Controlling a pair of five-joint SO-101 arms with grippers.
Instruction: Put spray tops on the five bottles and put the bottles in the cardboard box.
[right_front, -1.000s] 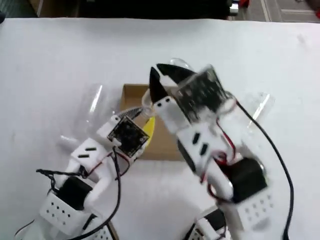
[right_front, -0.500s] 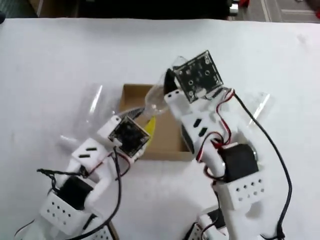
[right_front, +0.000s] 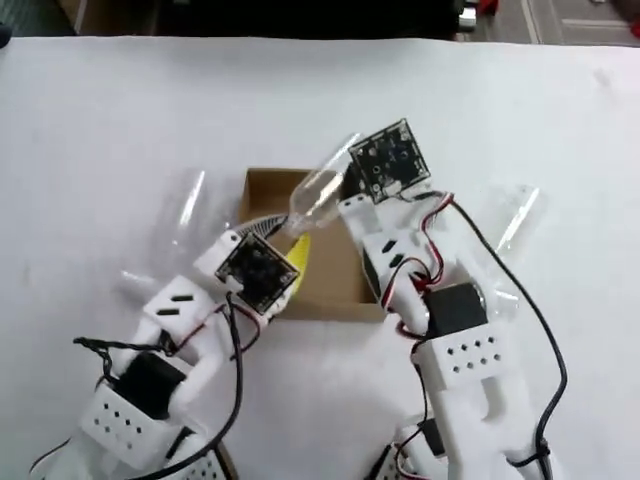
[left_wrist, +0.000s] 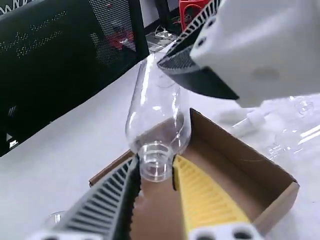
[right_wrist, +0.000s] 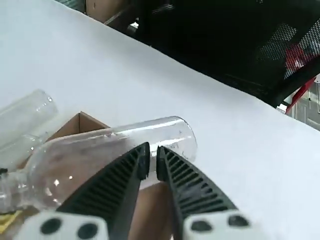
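A clear bottle (right_front: 318, 188) with a bare neck hangs tilted over the open cardboard box (right_front: 335, 272). My left gripper (right_front: 290, 233) is shut on its neck; in the left wrist view the neck (left_wrist: 155, 167) sits between the black and yellow fingers of the left gripper (left_wrist: 156, 172). My right gripper (right_front: 346, 190) is at the bottle's far end. In the right wrist view the right gripper (right_wrist: 151, 152) has its fingers nearly together over the bottle's body (right_wrist: 100, 150), with nothing between them. The box (left_wrist: 250, 155) holds no bottles.
Other clear bottles lie on the white table: one left of the box (right_front: 187, 200), one by the left arm (right_front: 135, 282), one on the right (right_front: 520, 215). No spray top lies beside the box. The table's far half is open.
The right arm has drawn back and swung its gripper down onto the bottle's far end, and its fingers have come together. The left gripper has kept the neck in place.
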